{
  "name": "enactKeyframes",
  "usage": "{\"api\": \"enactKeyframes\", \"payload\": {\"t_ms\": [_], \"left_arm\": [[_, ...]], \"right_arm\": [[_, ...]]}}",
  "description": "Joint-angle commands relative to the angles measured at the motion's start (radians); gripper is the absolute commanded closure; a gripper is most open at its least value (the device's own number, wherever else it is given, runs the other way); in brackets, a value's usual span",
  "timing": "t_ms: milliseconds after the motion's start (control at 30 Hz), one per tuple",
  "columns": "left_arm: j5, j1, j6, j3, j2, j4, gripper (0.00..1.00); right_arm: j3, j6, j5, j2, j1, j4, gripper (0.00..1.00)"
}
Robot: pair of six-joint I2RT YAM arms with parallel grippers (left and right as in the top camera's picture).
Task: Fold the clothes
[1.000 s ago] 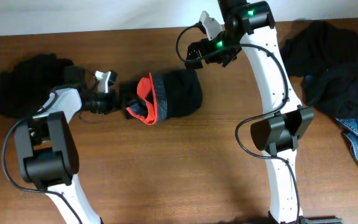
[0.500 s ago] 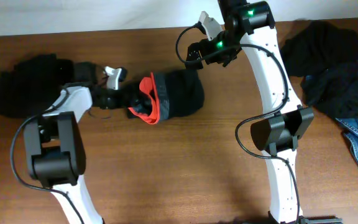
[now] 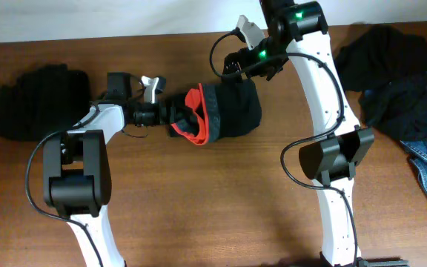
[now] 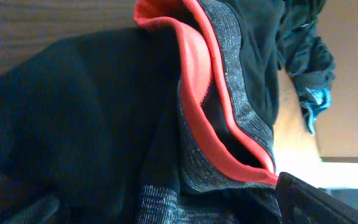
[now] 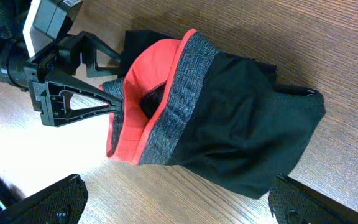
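The black trousers lie bundled mid-desk, red lining showing. The left gripper noses their waistband, jaws spread; the right gripper hovers above, jaws spread. Seemingly mid-fold: next, pinch an edge cleanly

The left gripper has slid to the right, its arm swinging after it. The folded trousers have shifted right along with it, red lining still facing the gripper.

Robot lab, likely: left arm, right arm at wooden table, clothes heaped on it, white wall behind.
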Motion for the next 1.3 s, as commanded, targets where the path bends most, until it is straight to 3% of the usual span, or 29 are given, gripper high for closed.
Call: {"api": "enactKeyframes", "payload": {"t_ms": [0,200,600,900,933,1100,1267], "left_arm": [[0.073,0.003,-0.017,-0.011,0.011,-0.013,0.01],[0.070,-0.016,-0.036,-0.011,0.011,-0.003,0.01],[-0.096,-0.031,-0.110,-0.011,0.011,0.041,0.02],[-0.101,-0.074,-0.132,-0.011,0.011,0.145,0.04],[-0.101,-0.078,-0.132,-0.011,0.011,0.145,0.09],[-0.103,-0.096,-0.132,-0.011,0.011,0.145,0.69],[-0.135,-0.117,-0.132,-0.011,0.011,0.145,0.94]], "right_arm": [[0.019,-0.015,-0.016,-0.022,0.000,0.000,0.01],[0.019,-0.014,0.005,-0.022,0.000,-0.008,0.01],[-0.002,-0.014,0.060,-0.014,0.000,-0.003,0.01],[-0.043,-0.014,0.060,-0.013,0.000,0.013,0.01],[-0.043,-0.014,0.060,-0.013,0.000,0.012,0.01],[-0.043,-0.014,0.060,-0.013,0.000,0.011,0.01],[-0.043,-0.015,0.060,-0.013,-0.002,0.011,0.01]]}}
